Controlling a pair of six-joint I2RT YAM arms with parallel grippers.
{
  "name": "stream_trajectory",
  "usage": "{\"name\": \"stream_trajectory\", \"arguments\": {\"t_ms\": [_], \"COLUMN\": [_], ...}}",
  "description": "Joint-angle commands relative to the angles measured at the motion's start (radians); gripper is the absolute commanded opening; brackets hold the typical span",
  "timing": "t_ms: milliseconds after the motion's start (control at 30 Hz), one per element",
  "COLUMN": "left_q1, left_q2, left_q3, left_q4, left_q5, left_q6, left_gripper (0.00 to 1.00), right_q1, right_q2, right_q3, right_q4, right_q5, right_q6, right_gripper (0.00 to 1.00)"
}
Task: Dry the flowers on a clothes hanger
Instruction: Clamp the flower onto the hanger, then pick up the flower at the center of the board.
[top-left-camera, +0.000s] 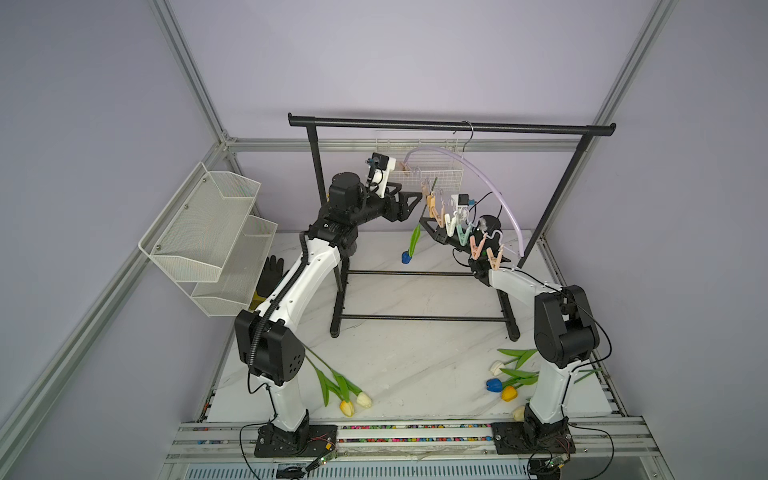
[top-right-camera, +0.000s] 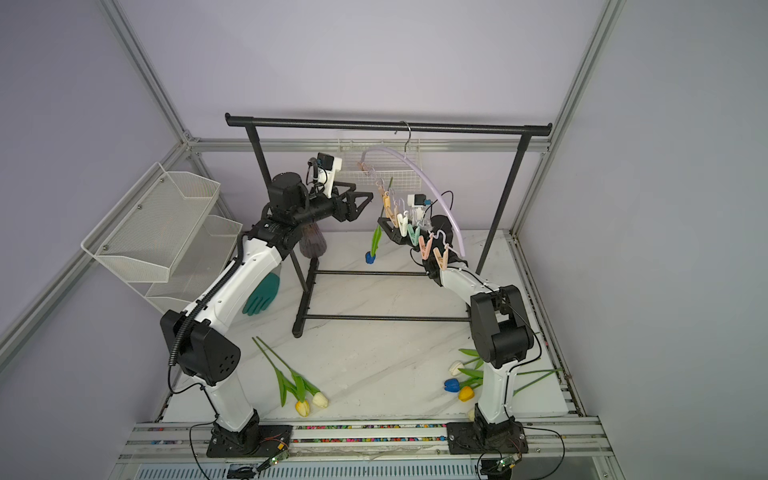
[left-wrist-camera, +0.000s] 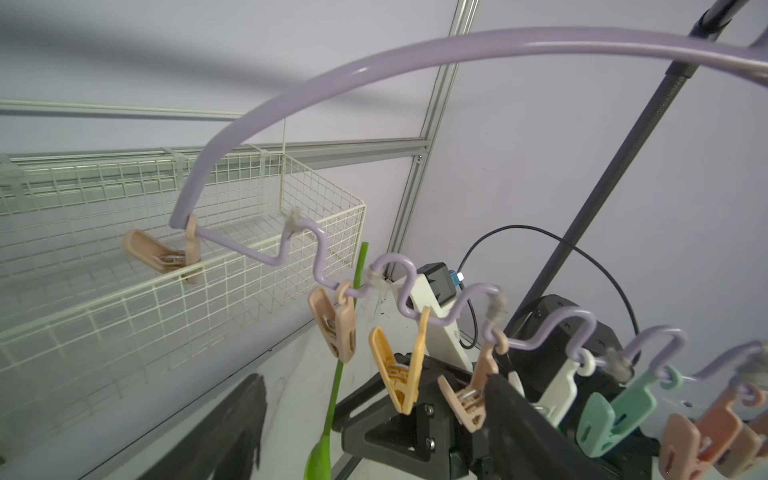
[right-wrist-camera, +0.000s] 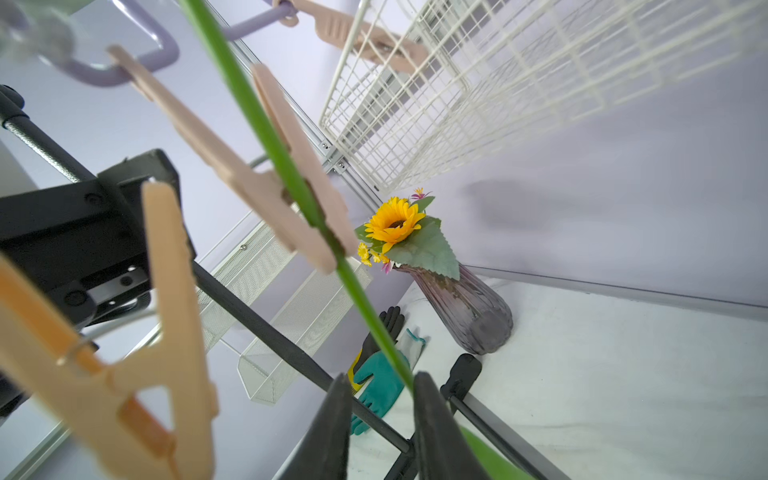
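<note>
The lilac clothes hanger (top-left-camera: 490, 183) hangs by its hook from the black rack, in both top views. A blue-headed flower (top-left-camera: 406, 257) dangles head down, its green stem (left-wrist-camera: 338, 386) pinched in a beige peg (left-wrist-camera: 336, 328). My left gripper (top-left-camera: 417, 203) stands open just left of that peg, holding nothing. My right gripper (right-wrist-camera: 382, 432) is open below the peg; the stem (right-wrist-camera: 374, 328) runs between its jaws and rests against one finger (right-wrist-camera: 436, 432), not squeezed. More flowers lie on the table at front left (top-left-camera: 353, 403) and front right (top-left-camera: 503, 382).
The black garment rack (top-left-camera: 449, 124) spans the back. A white wire basket (top-left-camera: 432, 166) hangs behind the hanger. Mesh shelves (top-left-camera: 208, 232) are fixed on the left wall. A sunflower bouquet in a purple vase (right-wrist-camera: 457, 299) and gloves (right-wrist-camera: 378, 386) sit at back left.
</note>
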Motion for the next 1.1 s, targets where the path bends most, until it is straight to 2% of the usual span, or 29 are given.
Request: {"name": "stream_trajectory", "arguments": {"t_ms": [0,133,467,667,833,900,1000,1067], "left_q1": [0.004,0.005,0.001,-0.047,-0.149,-0.176,-0.181,-0.182], "left_q2": [-0.091,-0.172,-0.357,-0.453,-0.516,-0.515,-0.483,-0.478], "left_q3": [-0.068,-0.184,-0.446,-0.614,-0.771,-0.790,-0.775,-0.787], "left_q4": [-0.014,-0.037,-0.171,-0.260,-0.307,-0.428,-0.658,-0.735], "left_q5": [-0.042,-0.075,-0.186,-0.312,-0.477,-0.600,-0.766,-0.819], "left_q6": [0.007,-0.015,-0.100,-0.209,-0.314,-0.344,-0.410,-0.460], "left_gripper": [0.83,0.83,0.81,0.76,0.75,0.65,0.66,0.66], "right_q1": [-0.015,-0.031,-0.039,-0.040,-0.039,-0.039,-0.039,-0.039], "right_q2": [-0.008,-0.020,-0.122,-0.225,-0.340,-0.387,-0.449,-0.486], "right_q3": [0.023,0.017,-0.098,-0.203,-0.327,-0.382,-0.443,-0.466], "right_q4": [-0.042,-0.061,-0.156,-0.250,-0.312,-0.330,-0.377,-0.422], "right_q5": [-0.019,-0.027,-0.016,0.014,0.044,0.060,0.078,0.074], "right_q6": [-0.059,-0.079,-0.157,-0.196,-0.193,-0.196,-0.194,-0.186], "right_gripper": [0.34,0.40,0.45,0.47,0.49,0.49,0.50,0.50]}}
